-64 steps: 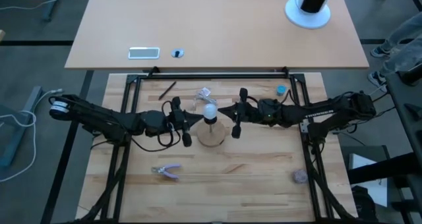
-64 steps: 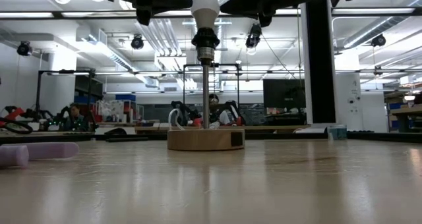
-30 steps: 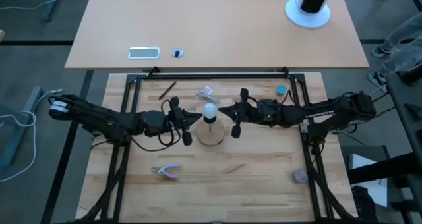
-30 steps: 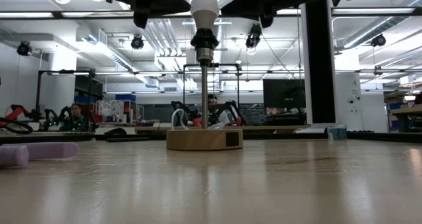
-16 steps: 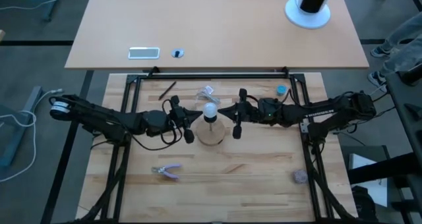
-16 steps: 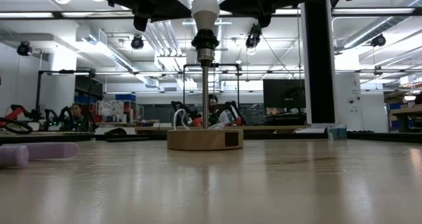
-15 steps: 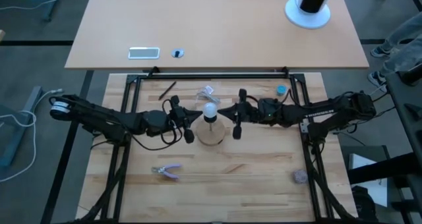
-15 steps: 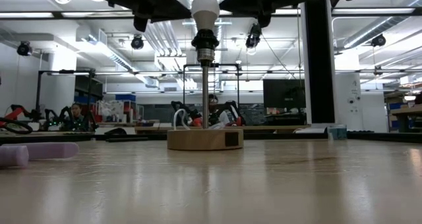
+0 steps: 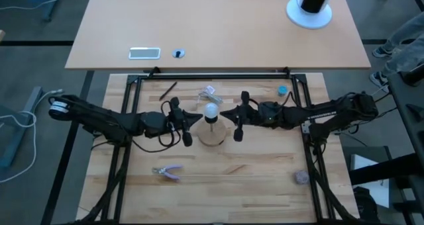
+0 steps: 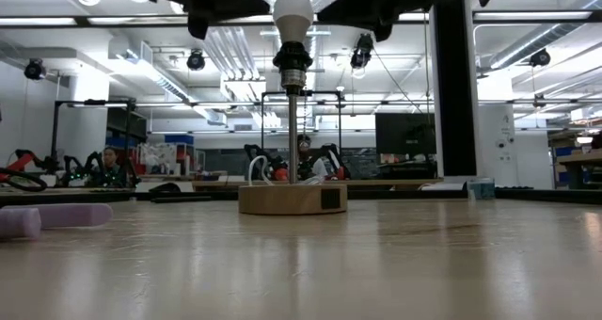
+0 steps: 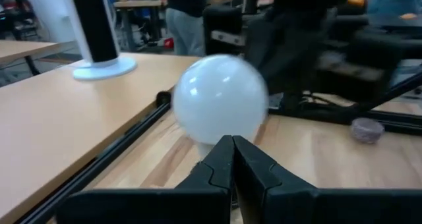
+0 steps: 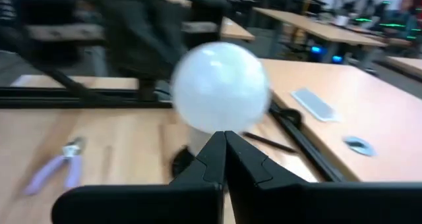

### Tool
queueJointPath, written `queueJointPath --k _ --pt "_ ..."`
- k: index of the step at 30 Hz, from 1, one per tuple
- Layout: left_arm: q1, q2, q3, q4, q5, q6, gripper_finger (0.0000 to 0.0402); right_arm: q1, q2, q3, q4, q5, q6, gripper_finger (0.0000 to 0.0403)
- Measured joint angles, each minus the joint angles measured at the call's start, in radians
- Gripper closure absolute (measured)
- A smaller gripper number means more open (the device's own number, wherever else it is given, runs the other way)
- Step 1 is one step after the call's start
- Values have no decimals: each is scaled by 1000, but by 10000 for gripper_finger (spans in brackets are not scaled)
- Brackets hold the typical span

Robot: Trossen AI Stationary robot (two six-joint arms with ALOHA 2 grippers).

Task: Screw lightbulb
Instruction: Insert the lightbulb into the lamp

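From above: bulb (image 9: pixel 211 110) seated atop a stand over a round wooden disc (image 9: pixel 212 136) mid-surface (image 9: pixel 252 179), flanked by the left gripper (image 9: pixel 196 118) and right gripper (image 9: pixel 225 114), both just beside it at either side; pliers (image 9: pixel 167 171) nearer the front edge, a crumpled wrapper (image 9: pixel 207 92) behind the disc, a small ball (image 9: pixel 301 177) at front right. At surface height: bulb (image 10: pixel 293 12) upright in a dark socket (image 10: pixel 293 58) on a thin post (image 10: pixel 293 136) rising from the disc (image 10: pixel 293 199), dark arms overhead. Left wrist: closed fingers (image 11: pixel 217 168) meeting just below the globe (image 11: pixel 219 100), gripping nothing visible. Right wrist: fingers (image 12: pixel 239 165) likewise pressed shut beneath the bulb (image 12: pixel 221 86), pliers (image 12: pixel 54 166) on the wood beyond.
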Motion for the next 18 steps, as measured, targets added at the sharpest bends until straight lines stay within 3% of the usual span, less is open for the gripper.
queueJointPath --k 7,18 --pt "1 -11 0 0 -9 15 401 -37 5 0 17 54 -25 403" --pt "33 29 0 9 -11 19 401 -61 32 0 68 -23 -28 403"
